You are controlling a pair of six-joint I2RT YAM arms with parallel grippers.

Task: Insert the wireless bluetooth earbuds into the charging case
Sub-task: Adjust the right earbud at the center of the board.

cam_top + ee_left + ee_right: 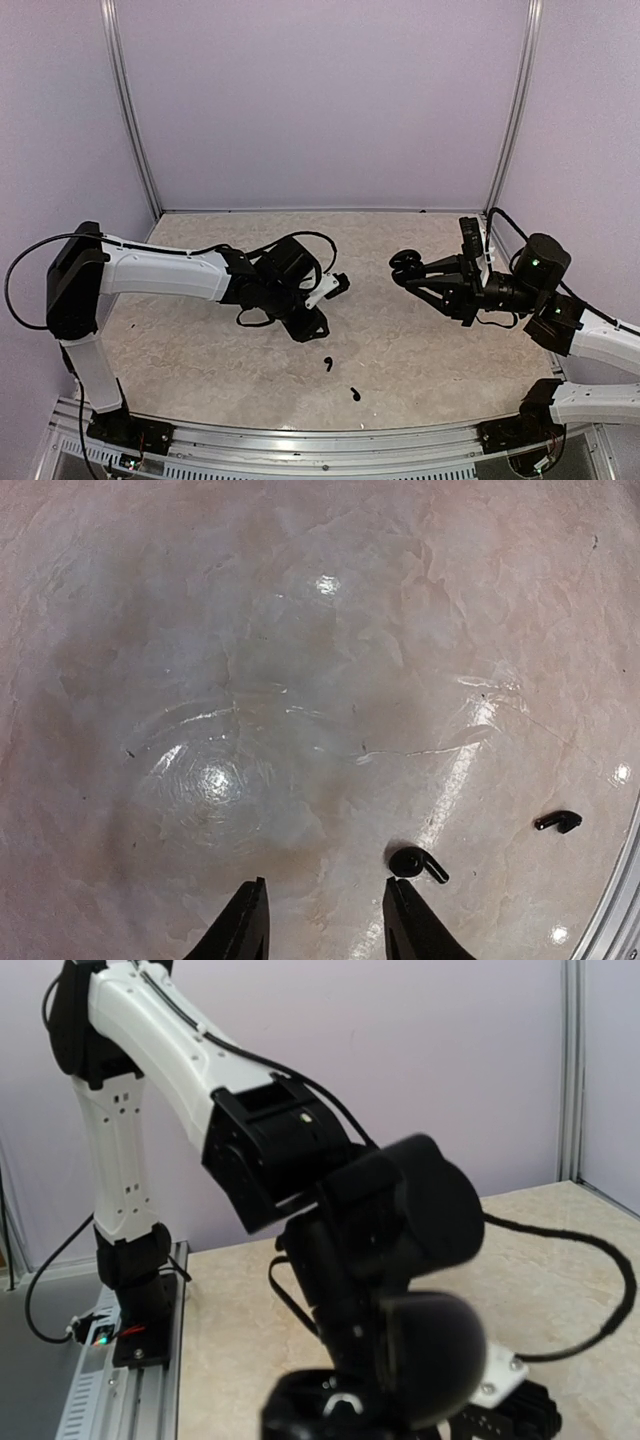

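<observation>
Closest to my right wrist lens is the charging case (432, 1355), a black blur filling the lower frame. I cannot tell from it whether anything sits inside, and the fingers holding it are hidden. From overhead, my right hand (410, 268) is clamped on the case, which shows there as 2 small rounded lobes at the fingertips.

My left hand (328, 925) hangs over the surface (300, 630) with its fingers (243, 925) apart and only bare surface between them. 1 earbud (417, 862) lies on the surface just beyond the right-side fingertip. The other earbud (558, 821) lies apart from it, near the metal edge rail (625, 880). Behind the case, my left arm (150, 1030) is partly covered by the blur.
</observation>
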